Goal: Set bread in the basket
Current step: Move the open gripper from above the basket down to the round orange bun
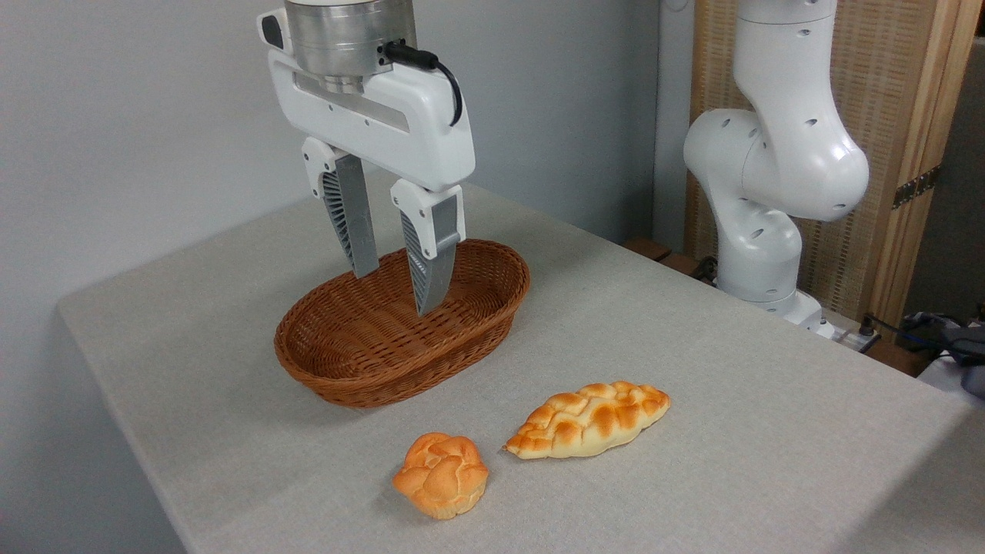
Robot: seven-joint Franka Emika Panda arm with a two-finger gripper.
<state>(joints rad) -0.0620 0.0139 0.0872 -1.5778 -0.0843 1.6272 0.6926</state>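
A table covered in pale grey-beige woven cloth fills most of the view, set against a light grey wall. Behind its far right edge stands the white jointed body of the robot arm, with a wooden slatted screen beyond it. The white two-finger gripper with grey ribbed fingers hangs from above, its jaws parted and holding nothing, the fingertips poised high above the table in front of the oval brown woven wicker basket. The basket is shallow, sits on the cloth left of centre, and holds nothing visible. Nearer the front lies a long pale braided loaf with a golden-brown crust, leaf-shaped and tapering to a point at each end. Just beside its left tip, but not touching, rests the small round orange-golden bun: muffin-like, its top knobbly and split into rounded lobes, deeper orange on the crowns and paler in the creases, with a faintly ridged lower edge. It lies on the cloth, well apart from the basket and the gripper.
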